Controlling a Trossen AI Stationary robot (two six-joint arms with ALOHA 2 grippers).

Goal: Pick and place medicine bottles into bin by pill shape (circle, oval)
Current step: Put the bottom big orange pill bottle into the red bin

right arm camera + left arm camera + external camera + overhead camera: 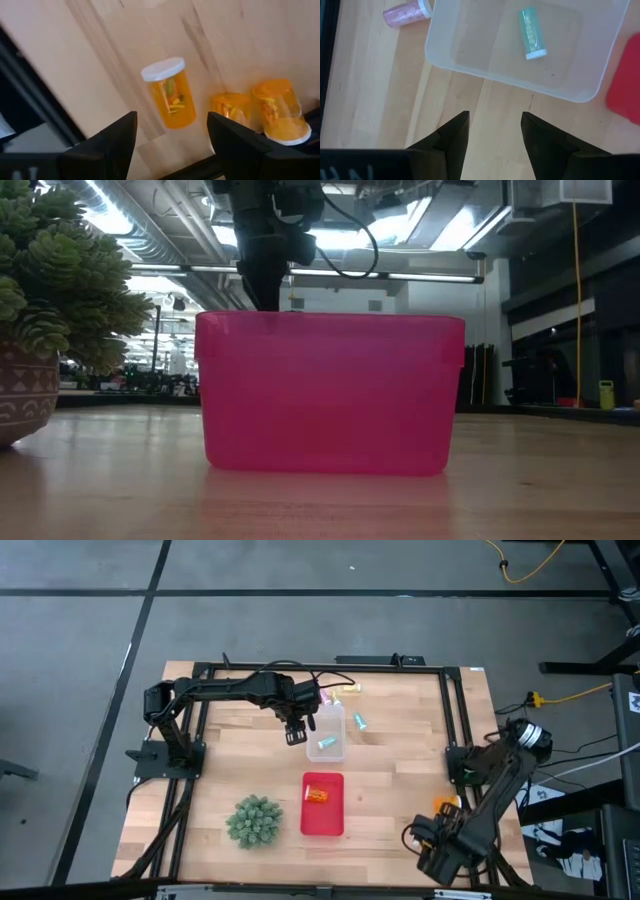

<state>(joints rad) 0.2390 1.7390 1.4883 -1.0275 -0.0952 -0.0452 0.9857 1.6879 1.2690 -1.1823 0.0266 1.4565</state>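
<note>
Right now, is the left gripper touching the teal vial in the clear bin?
Apart. The left wrist view shows the left gripper open over bare wood outside the clear bin, while the teal vial lies inside.

A green spiky succulent (254, 820) sits toward seven o'clock on the wooden surface (390, 790). From table height it stands in a brown patterned pot (22, 402) at nine o'clock. A black metal frame (452, 710) borders the surface. On the grey floor (80, 660), a yellow cable (530, 568) loops at one o'clock.
</note>
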